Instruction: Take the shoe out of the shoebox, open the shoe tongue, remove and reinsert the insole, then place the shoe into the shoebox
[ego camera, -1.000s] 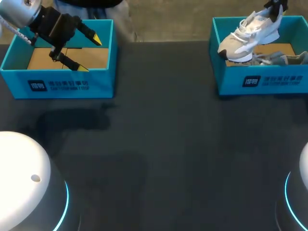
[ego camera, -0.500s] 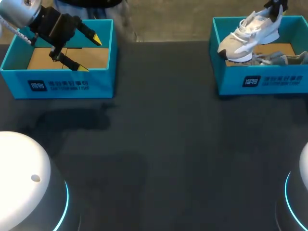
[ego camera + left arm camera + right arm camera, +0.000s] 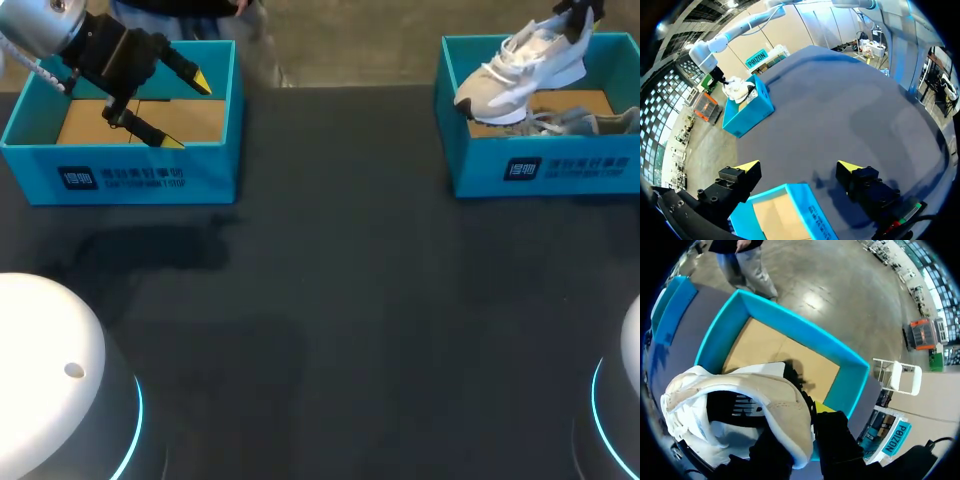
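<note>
White and beige lace-up trainer [image 3: 520, 65] is the piece to bring out, so read the dark grey table top [image 3: 330, 300] from the left. Over the left-hand teal cardboard shoebox [image 3: 120, 165], with its brown floor, the left gripper [image 3: 185, 111] hangs with its yellow tips spread wide and nothing between them. Well apart, at the far right, the right gripper [image 3: 802, 435] pinches the trainer's heel collar from both sides, holding it heel-up above the right-hand teal cardboard shoebox [image 3: 545, 170], toe drooping toward that box's left front corner. I judge the lift is best taken higher before any travel leftward, so the toe clears the rim, with a firm grip, since a heel pinch lets the shoe swing; a grey bundle [image 3: 585, 122] under it, which I cannot identify, could snag
</note>
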`<action>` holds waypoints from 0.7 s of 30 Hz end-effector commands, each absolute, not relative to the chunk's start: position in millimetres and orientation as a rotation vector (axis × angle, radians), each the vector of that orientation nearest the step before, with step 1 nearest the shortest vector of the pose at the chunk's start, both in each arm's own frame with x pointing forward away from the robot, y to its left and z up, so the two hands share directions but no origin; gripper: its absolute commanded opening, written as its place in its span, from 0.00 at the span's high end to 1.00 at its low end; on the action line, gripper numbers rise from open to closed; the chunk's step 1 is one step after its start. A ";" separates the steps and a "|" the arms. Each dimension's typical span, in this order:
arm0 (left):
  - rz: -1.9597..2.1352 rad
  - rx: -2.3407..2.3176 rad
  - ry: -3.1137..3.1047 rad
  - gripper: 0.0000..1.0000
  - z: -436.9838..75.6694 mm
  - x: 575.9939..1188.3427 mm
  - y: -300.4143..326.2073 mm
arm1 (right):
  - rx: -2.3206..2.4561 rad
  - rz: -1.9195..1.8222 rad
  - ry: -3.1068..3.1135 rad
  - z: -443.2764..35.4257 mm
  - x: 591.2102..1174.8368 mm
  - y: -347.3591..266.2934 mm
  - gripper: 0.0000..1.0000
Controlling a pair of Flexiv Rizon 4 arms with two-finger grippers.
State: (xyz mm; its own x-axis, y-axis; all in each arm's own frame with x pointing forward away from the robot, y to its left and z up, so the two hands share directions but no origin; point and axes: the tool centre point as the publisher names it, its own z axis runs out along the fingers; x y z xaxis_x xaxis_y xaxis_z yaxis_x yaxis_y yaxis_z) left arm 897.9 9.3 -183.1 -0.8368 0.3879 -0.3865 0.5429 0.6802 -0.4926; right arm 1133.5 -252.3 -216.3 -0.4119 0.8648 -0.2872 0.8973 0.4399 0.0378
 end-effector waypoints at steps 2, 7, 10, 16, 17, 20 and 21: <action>-0.889 0.747 2.647 0.00 -182.5 898.2 9.0 | 1.585 -0.192 2.399 -214.1 1136.6 -258.8 1.00; -0.889 0.747 2.647 0.00 -182.5 898.2 9.0 | 1.683 -0.200 2.329 -211.6 1139.8 -266.9 1.00; -0.889 0.747 2.647 0.00 -182.5 898.2 9.0 | 1.744 -0.190 2.284 -208.3 1140.8 -270.7 1.00; -0.889 0.747 2.647 0.00 -182.5 898.2 9.0 | 1.887 -0.191 2.163 -205.0 1140.4 -278.2 1.00; -0.889 0.747 2.647 0.00 -182.5 898.2 9.0 | 1.914 -0.197 2.139 -205.0 1139.9 -279.6 1.00; -0.889 0.747 2.647 0.00 -182.5 898.2 9.0 | 2.006 -0.188 2.048 -204.8 1138.2 -283.8 1.00; -0.889 0.747 2.647 0.00 -182.5 898.2 9.0 | 2.030 -0.189 2.023 -204.8 1137.5 -285.3 1.00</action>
